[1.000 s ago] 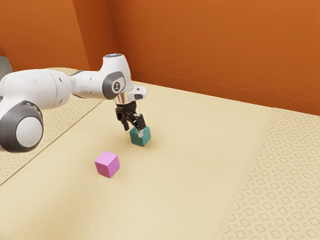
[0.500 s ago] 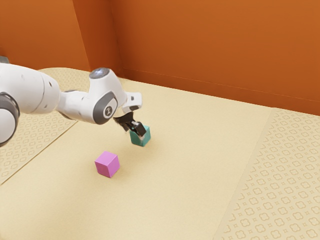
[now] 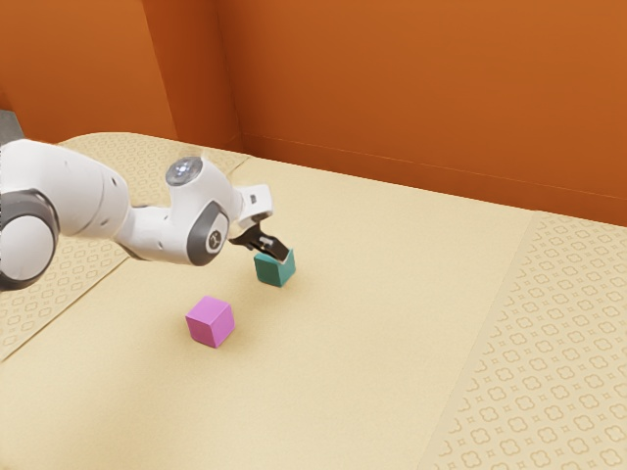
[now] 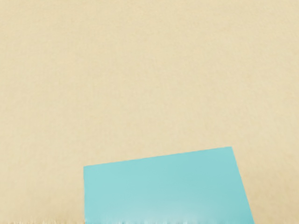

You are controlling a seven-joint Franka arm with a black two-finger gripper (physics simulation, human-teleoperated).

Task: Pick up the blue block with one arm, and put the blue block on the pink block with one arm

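Though I cannot tell whether the pincer point(image 3: 265, 246), tilted onto the top of the blue block point(image 3: 275, 268) near the middle of the desk point(image 3: 411, 323), grips it, the pink block point(image 3: 211, 322) lies apart from both, toward the desk's near edge.

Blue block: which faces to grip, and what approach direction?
Pinch two opposite vertical side faces of the blue block, coming straight down from above. It is a cube sitting flat on the table, so those sides are flat and parallel. The pink block stands apart, well clear of its sides.
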